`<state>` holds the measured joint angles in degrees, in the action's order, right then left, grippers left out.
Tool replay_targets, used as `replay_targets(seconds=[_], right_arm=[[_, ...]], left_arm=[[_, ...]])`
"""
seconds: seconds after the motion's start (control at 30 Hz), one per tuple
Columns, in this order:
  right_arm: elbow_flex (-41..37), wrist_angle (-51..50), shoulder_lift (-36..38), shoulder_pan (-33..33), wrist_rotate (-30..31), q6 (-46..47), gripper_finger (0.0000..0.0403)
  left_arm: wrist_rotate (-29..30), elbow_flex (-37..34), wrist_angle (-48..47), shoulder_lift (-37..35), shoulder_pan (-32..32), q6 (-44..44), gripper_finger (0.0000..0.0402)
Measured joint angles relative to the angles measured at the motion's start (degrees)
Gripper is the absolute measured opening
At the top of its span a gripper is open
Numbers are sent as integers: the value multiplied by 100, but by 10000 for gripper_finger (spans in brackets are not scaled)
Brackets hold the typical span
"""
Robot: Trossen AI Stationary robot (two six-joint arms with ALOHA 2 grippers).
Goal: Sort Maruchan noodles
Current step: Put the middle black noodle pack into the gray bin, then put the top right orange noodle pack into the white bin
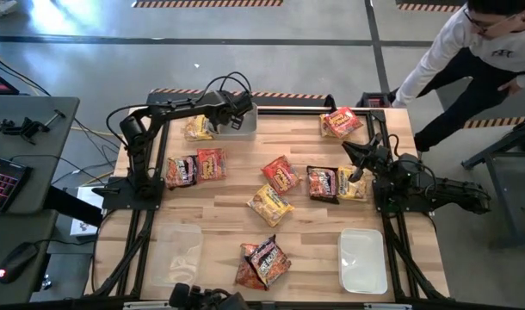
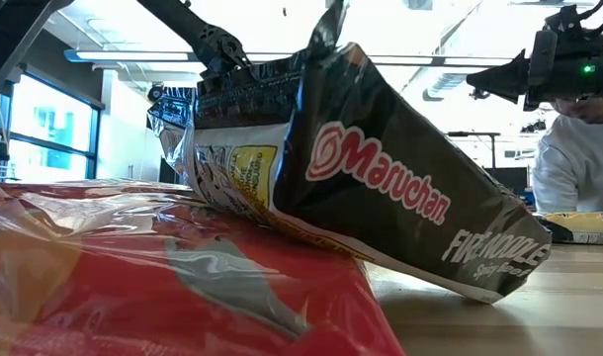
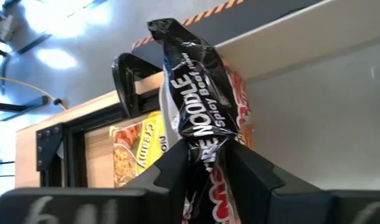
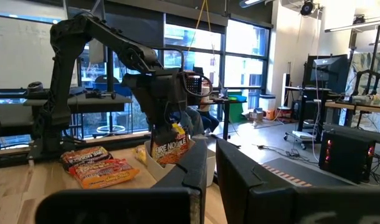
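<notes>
Up at the far left of the table, we see the left gripper [image 3: 205,165] clamped on a dark Fire Noodle packet [image 3: 196,93], its two fingers [image 3: 171,168] pressed against the crinkly plastic from both sides. The packet's long axis runs straight away from the fingers toward the clear bin [image 1: 238,123], and it hangs over that bin's rim. Behind it in the left wrist view lies a yellow packet [image 1: 198,127], flat on the wood just beside the bin. A black clamp [image 3: 124,81] grips the table edge close by.

Further out, two packets [image 1: 196,166], one dark and one red-orange, lie side by side near the left arm's base. More packets lie loose across the wooden table [image 1: 305,232]: a red one [image 1: 281,174], a yellow one [image 1: 270,205], a dark and yellow pair [image 1: 335,183], another pair [image 1: 341,122] at the far right corner, and a crumpled heap [image 1: 262,262] at the near edge. Two more clear bins sit near the front, one left [image 1: 176,251] and one right [image 1: 363,260].

The right gripper [image 1: 353,157] hovers above the dark and yellow pair with its fingers closed and nothing between them. A person [image 1: 469,47] in a white top stands past the far right corner.
</notes>
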<state>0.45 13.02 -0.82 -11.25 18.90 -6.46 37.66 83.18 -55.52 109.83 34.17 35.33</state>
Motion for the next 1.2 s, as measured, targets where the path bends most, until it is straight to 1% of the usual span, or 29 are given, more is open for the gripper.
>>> replay_targets(seconds=[0.1, 0.23, 0.53, 0.9, 1.2], right_arm=[[1, 4, 0, -2, -1, 0, 23], [0, 4, 0, -2, 0, -2, 23], [2, 11, -2, -2, 0, 0, 23], [0, 15, -1, -2, 0, -2, 23], [2, 27, -2, -2, 0, -2, 23]], left_arm=[[-80, 0, -1, 1, 0, -7, 121], [-102, 2, -6, -13, 0, -157, 132], [-38, 210, -43, -21, 0, -454, 134], [341, 249, -503, -27, 122, -410, 134], [587, 256, -637, -442, 138, -520, 134]])
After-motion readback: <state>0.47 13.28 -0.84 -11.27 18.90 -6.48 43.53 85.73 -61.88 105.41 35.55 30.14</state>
